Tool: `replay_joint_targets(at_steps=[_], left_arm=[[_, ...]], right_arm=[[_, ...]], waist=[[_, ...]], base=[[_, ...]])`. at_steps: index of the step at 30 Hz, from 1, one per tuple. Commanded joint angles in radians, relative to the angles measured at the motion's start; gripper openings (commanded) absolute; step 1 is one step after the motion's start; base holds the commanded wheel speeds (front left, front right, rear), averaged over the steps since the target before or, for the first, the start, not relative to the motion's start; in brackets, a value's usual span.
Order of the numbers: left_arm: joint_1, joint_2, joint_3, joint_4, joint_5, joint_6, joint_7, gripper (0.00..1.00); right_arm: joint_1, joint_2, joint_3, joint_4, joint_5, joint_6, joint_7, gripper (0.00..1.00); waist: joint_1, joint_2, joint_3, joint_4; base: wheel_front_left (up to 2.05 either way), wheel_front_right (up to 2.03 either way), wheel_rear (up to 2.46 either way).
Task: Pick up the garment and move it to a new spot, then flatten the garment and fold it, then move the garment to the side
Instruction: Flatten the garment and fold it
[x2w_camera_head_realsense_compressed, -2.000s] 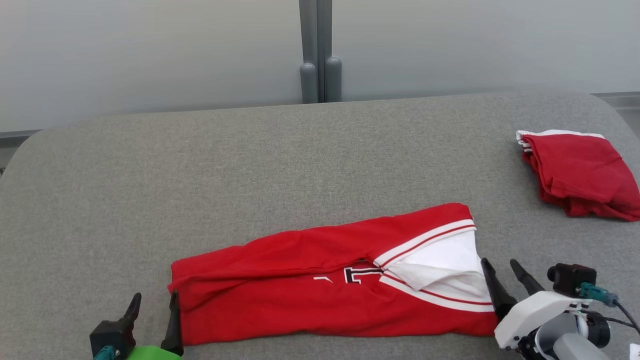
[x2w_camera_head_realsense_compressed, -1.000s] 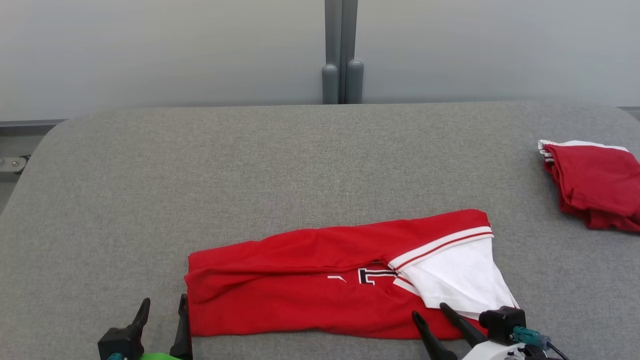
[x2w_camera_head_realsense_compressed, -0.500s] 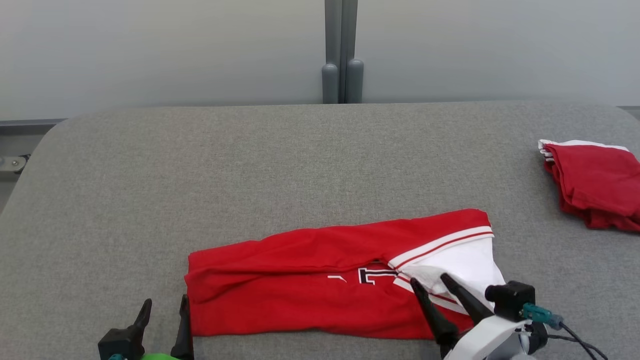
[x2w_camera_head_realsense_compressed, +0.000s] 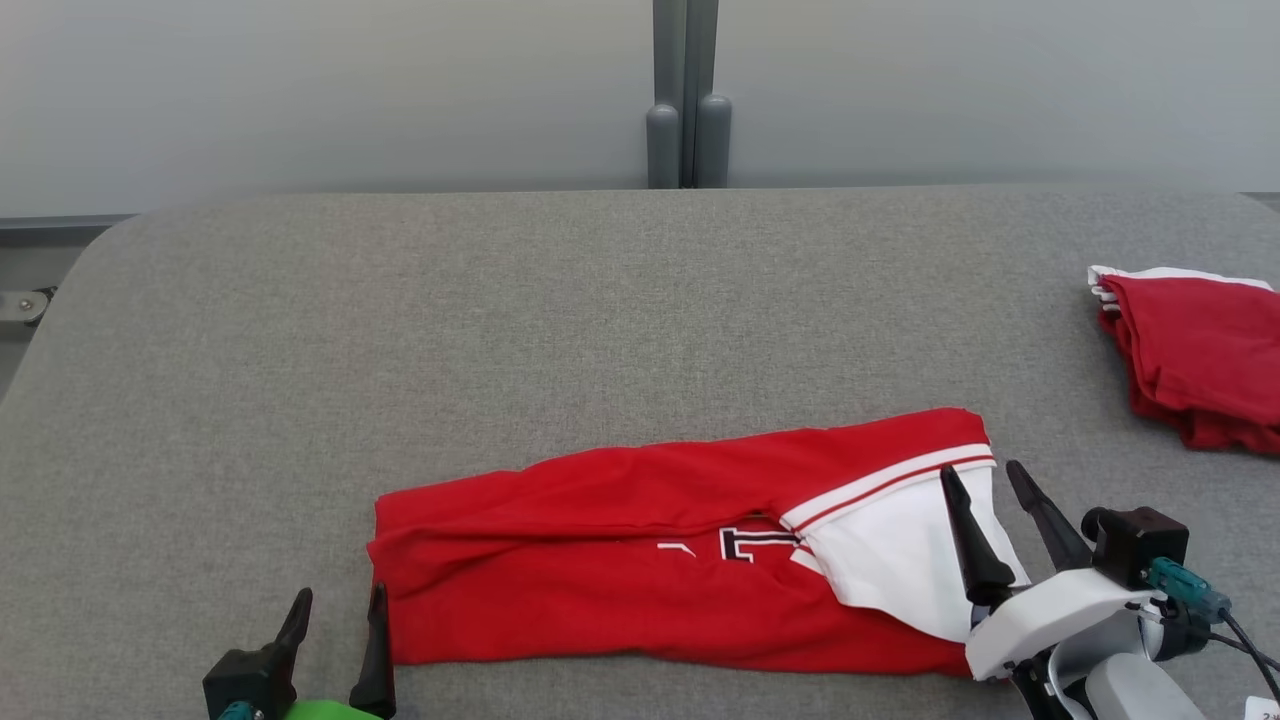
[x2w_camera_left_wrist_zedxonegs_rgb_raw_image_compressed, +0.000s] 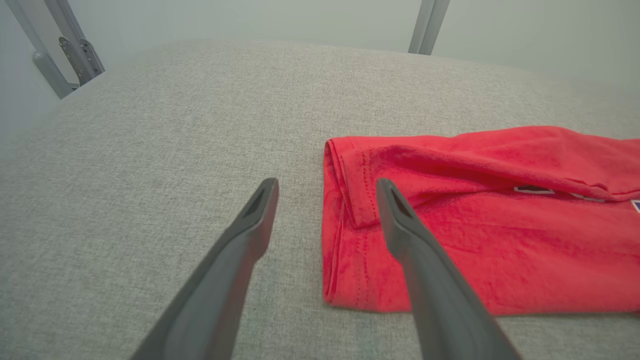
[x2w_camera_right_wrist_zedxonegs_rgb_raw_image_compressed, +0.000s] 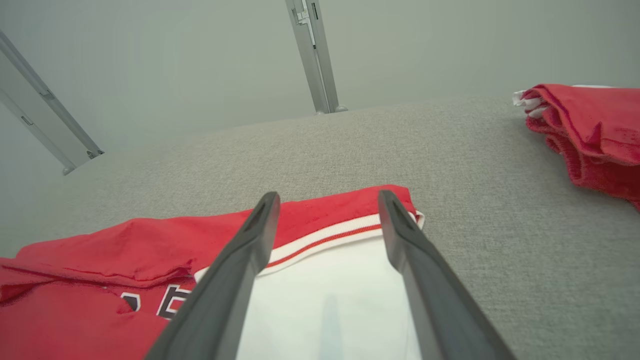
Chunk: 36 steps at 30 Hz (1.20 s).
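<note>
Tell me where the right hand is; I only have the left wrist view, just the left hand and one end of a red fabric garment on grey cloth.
Observer: The right hand hangs over the white panel at the opposite end of the folded red jersey garment.
Operator: Is it gripping?
Observer: No. In the right wrist view its fingers stand apart, nothing pinched between them.
Operator: Anything else out there?
Observer: A second folded red cloth pile lies at the far right of the grey fabric table, apart from the garment.
</note>
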Motion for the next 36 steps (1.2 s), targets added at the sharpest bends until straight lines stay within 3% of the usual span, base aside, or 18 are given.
replay_joint_targets(at_steps=[1, 13, 16, 25, 26, 27, 29, 33, 36], left_arm=[[-0.016, 0.002, -0.001, -0.001, -0.002, -0.003, 0.000, 1.00], [-0.043, 0.002, -0.024, 0.002, 0.005, -0.003, 0.001, 1.00], [-0.047, 0.002, -0.029, 0.003, 0.004, -0.003, 0.001, 1.00], [-0.048, 0.002, -0.027, -0.001, 0.010, -0.003, 0.001, 1.00], [-0.048, 0.002, -0.025, -0.002, 0.009, -0.003, 0.001, 1.00], [-0.048, 0.002, -0.025, -0.003, 0.009, -0.003, 0.001, 1.00], [-0.048, 0.002, -0.026, -0.006, 0.007, -0.003, 0.001, 1.00], [-0.050, 0.002, -0.030, -0.008, -0.003, -0.003, 0.001, 1.00], [-0.053, 0.002, -0.029, -0.011, -0.006, -0.002, 0.001, 1.00]], right_arm=[[-0.008, 0.007, -0.024, 0.030, -0.015, 0.000, -0.004, 1.00], [-0.080, 0.051, -0.143, 0.337, -0.062, 0.000, -0.003, 1.00], [-0.103, 0.074, -0.093, 0.414, 0.009, 0.000, 0.001, 1.00], [-0.148, 0.060, 0.023, 0.556, 0.112, 0.000, 0.010, 1.00], [-0.151, 0.059, 0.043, 0.562, 0.118, 0.000, 0.012, 0.96], [-0.155, 0.060, 0.061, 0.563, 0.129, 0.001, 0.011, 0.50], [-0.160, 0.065, 0.101, 0.562, 0.154, 0.003, 0.011, 0.00], [-0.176, 0.038, 0.143, 0.560, 0.193, 0.001, 0.008, 0.00], [-0.199, -0.003, 0.110, 0.548, 0.208, -0.002, 0.003, 0.00]], waist=[[0.0000, -0.0001, 0.004, 0.003], [0.0000, -0.0001, 0.045, 0.027], [0.0000, -0.0001, 0.047, 0.033], [0.0000, -0.0001, 0.049, 0.040], [0.0000, -0.0001, 0.049, 0.040], [0.0000, -0.0001, 0.049, 0.040], [0.0000, -0.0001, 0.050, 0.038], [0.0000, -0.0001, 0.047, 0.035], [0.0000, -0.0001, 0.045, 0.031]], base=[[0.00, 0.00, 0.00], [0.00, 0.00, 0.00], [0.00, 0.00, 0.00], [0.00, 0.00, 0.00], [0.00, 0.00, 0.00], [0.00, 0.00, 0.00], [0.00, 0.00, 0.00], [0.00, 0.00, 0.00], [0.00, 0.00, 0.00]])
